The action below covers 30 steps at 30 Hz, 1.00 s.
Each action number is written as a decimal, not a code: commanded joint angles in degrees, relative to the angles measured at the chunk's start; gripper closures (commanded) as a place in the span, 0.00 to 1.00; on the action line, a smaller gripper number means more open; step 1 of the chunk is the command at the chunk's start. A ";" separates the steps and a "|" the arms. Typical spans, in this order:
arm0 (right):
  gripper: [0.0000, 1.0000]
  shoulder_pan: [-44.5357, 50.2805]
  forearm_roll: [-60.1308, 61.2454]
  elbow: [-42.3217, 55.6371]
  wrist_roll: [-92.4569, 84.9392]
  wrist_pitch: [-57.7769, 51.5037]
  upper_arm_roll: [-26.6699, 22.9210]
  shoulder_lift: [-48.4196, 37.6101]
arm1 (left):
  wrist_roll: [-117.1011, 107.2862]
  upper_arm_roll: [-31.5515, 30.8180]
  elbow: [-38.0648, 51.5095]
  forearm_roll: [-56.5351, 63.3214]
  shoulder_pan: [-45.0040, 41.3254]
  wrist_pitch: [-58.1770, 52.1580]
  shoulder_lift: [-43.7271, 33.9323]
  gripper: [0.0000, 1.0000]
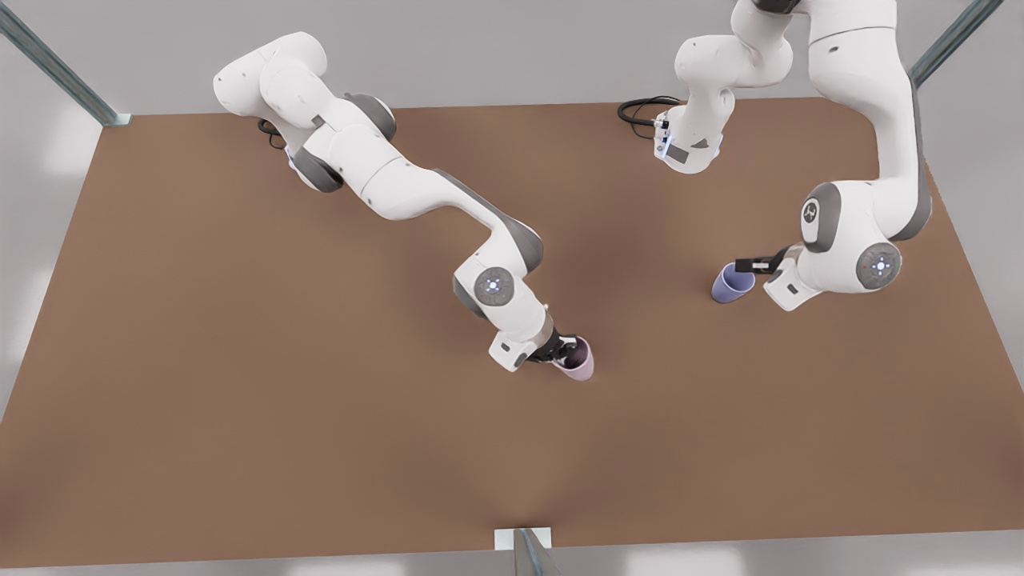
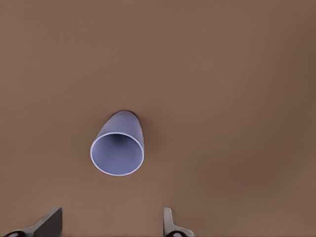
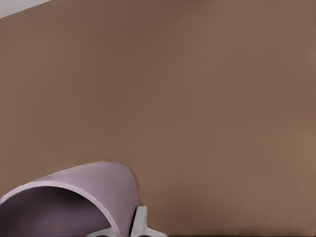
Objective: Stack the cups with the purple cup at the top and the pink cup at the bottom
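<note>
Two cups are standing well apart on the brown table [image 1: 240, 400]. Right gripper [image 1: 562, 350] is sitting at the pink cup [image 1: 578, 360] near the table's middle — one finger [image 3: 139, 222] is pressing the outer wall, rim clamped. Left gripper [image 1: 750, 265] is hovering over the purple cup [image 1: 731, 284] toward the front view's right — fingers [image 2: 170, 223] spread wide, not touching; the cup is sitting upright just beyond the tips.
</note>
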 commanded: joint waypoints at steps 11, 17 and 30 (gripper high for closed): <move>0.74 2.30 -3.24 -2.03 7.37 -10.44 -0.11 1.46 | 4.60 3.62 -14.12 1.36 0.32 26.52 1.03 0.00; 0.00 2.56 -3.42 -2.03 7.37 -10.44 -0.20 1.72 | 7.41 4.77 -15.97 1.36 0.32 28.98 2.26 0.00; 0.00 -23.87 -3.94 -24.88 -15.09 -33.17 -1.87 -37.72 | 6.45 4.06 -16.23 0.22 0.32 28.11 5.16 0.72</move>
